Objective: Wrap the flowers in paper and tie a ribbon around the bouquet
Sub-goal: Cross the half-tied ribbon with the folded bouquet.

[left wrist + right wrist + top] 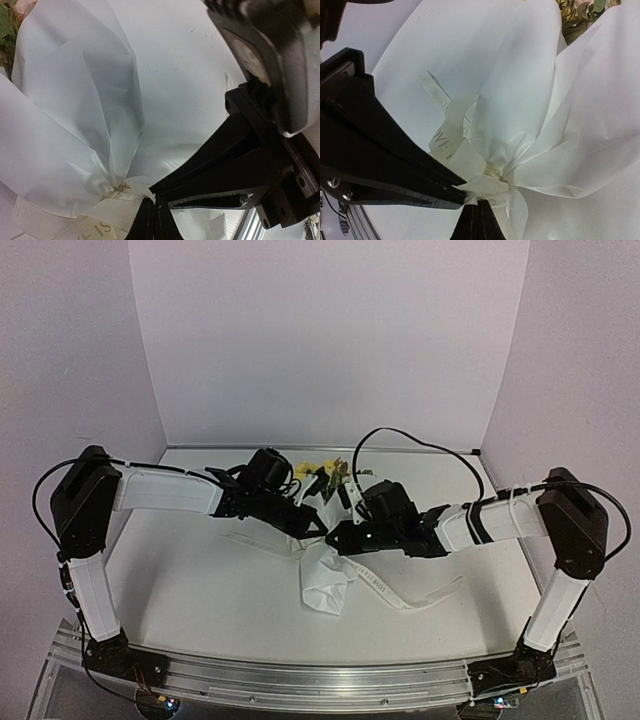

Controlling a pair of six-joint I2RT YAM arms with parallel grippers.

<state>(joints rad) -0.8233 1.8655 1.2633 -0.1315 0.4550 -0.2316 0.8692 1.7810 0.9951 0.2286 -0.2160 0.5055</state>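
We found the left fingers [150,222] clenched flat together, their tips touching the knot of the ribbon [95,225] at the gathered neck of the bouquet [322,580]. The right fingers [477,222] were likewise clenched and met the same knot from the opposite side, tip to tip with the left fingers. We could not tell whether either pair pinched ribbon between its pads. The paper [470,60] flared away from both sets of fingertips towards the flowers [577,15], which lay beyond the fingers at the wide end. A loose ribbon tail trailed across the counter [200,590] on the near side of the right fingers.
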